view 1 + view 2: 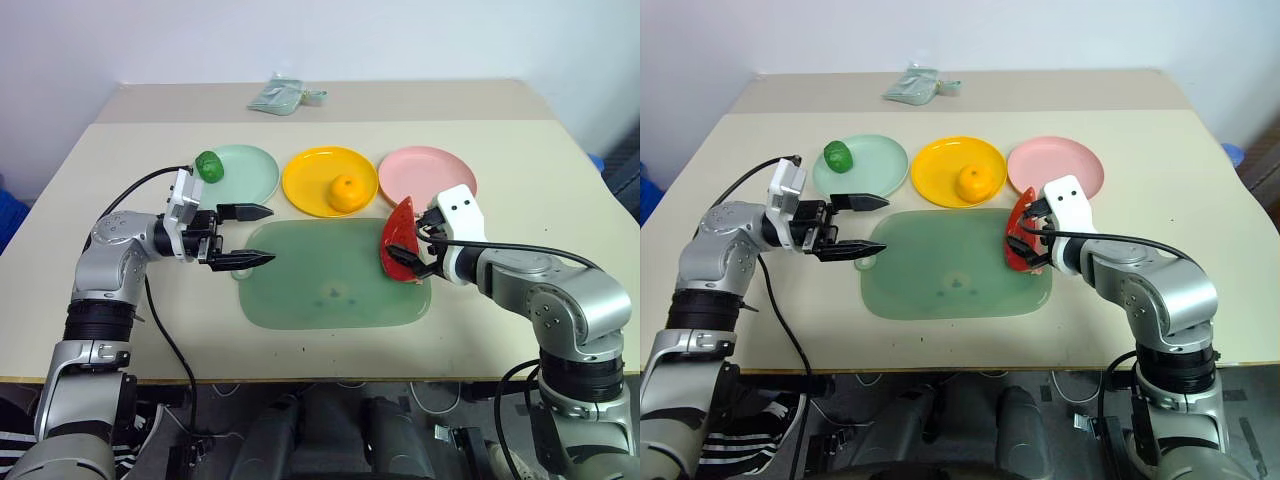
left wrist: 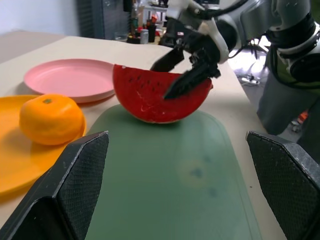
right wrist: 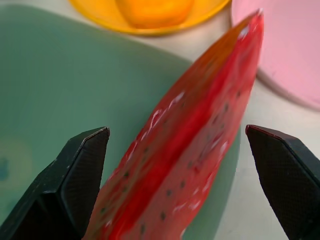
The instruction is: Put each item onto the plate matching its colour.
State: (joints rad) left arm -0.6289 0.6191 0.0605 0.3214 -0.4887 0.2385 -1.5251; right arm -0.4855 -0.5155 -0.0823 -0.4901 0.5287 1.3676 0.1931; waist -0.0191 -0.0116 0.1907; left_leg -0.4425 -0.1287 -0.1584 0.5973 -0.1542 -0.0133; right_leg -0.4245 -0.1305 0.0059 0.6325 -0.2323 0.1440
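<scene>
The red watermelon wedge (image 1: 398,245) stands on its rind at the right edge of a translucent green mat (image 1: 320,285). My right gripper (image 1: 413,250) is open, one finger on each side of the wedge with a gap to both. My left gripper (image 1: 272,235) is open and holds nothing; it hovers at the mat's left end, pointing toward the wedge. The orange citrus (image 1: 346,192) sits on the yellow plate (image 1: 305,172). The dark-green vegetable (image 1: 209,166) rests on the left rim of the mint green plate (image 1: 250,175). Nothing lies on the pink plate (image 1: 432,170).
A small grey-green pouch (image 1: 282,96) lies at the back of the beige table (image 1: 540,190). The three plates stand in a row just behind the mat. A black cable hangs from my left arm down over the table's front edge.
</scene>
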